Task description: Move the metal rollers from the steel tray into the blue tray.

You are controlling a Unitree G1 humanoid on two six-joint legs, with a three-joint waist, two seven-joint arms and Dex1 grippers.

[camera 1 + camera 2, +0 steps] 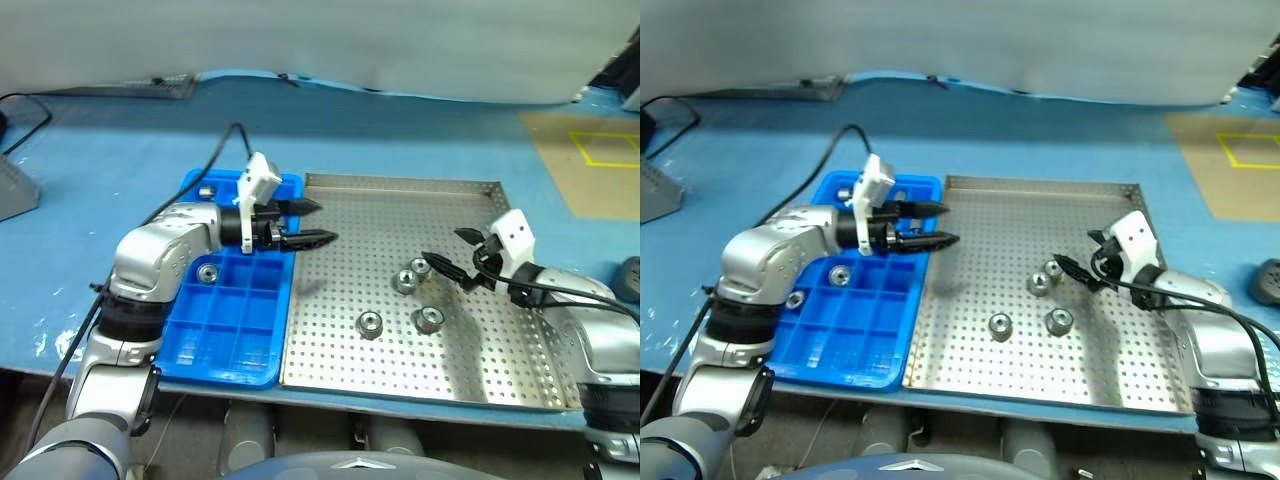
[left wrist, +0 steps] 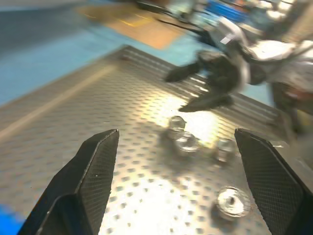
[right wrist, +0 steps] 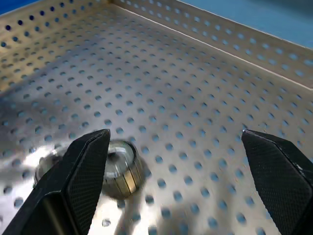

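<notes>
A large square steel tray (image 1: 440, 345) of perforated silver sheet metal with a low raised rim is lying on a blue tabletop (image 1: 120, 150), and its near edge is sitting close to the table's front edge. Touching its left side, a bright blue rectangular plastic tray (image 1: 225, 335) divided into small square compartments is lying lengthwise, and the robot's left arm is covering part of its left half, so some compartments are hidden. Four small shiny metal rollers (image 1: 369, 323), short silver cylinders with dark centre holes, are resting on the steel tray's floor near its middle: two touching or nearly touching farther back, two apart from each other nearer the front. At least two more rollers are sitting inside blue compartments, one (image 1: 208, 271) beside the left forearm and one (image 1: 206, 190) at the far left corner; a third may be lying partly behind the arm, but that is hard to tell. The left gripper (image 1: 310, 224) is hovering over the seam between the two trays, pointing toward the steel tray, its two black fingers spread apart and holding nothing. The right gripper (image 1: 452, 253) is hanging just right of the roller cluster, its fingers spread wide and empty; in the right wrist view one roller (image 3: 120, 169) is lying partly hidden behind one finger (image 3: 78, 181).
</notes>
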